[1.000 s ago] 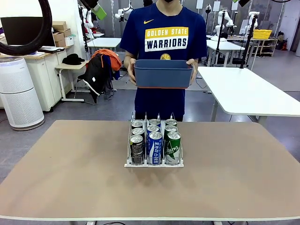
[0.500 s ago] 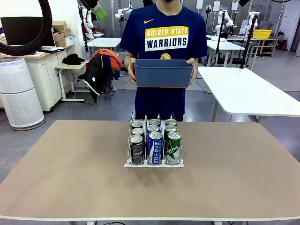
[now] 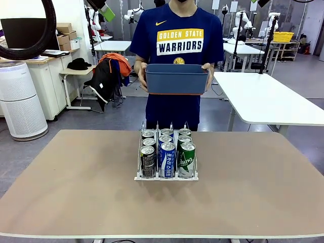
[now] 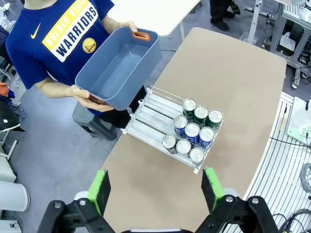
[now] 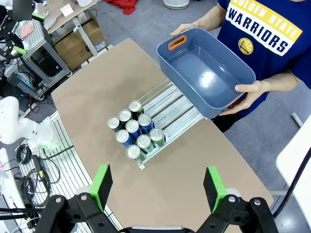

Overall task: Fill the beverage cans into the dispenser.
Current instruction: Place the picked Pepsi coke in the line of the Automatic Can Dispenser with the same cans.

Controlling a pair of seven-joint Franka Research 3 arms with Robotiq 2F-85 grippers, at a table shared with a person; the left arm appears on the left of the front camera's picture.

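Observation:
The dispenser point(image 3: 166, 177), a white wire rack with three lanes, stands at the middle of the brown table. Several beverage cans point(image 3: 167, 152) fill its near end: black in the left lane, blue in the middle, green on the right. From above, the left wrist view shows the cans point(image 4: 192, 131) packed at one end of the dispenser point(image 4: 150, 111), its other end bare. The right wrist view shows the same cans point(image 5: 133, 131) and rack point(image 5: 175, 107). My left gripper point(image 4: 155, 182) and right gripper point(image 5: 158, 184) hang high above the table, both open and holding nothing.
A person stands at the far side of the table and holds an empty dark blue tub point(image 3: 176, 79) with both hands at chest height. A white table point(image 3: 268, 98) stands behind on the right, and an air purifier point(image 3: 20, 98) on the left.

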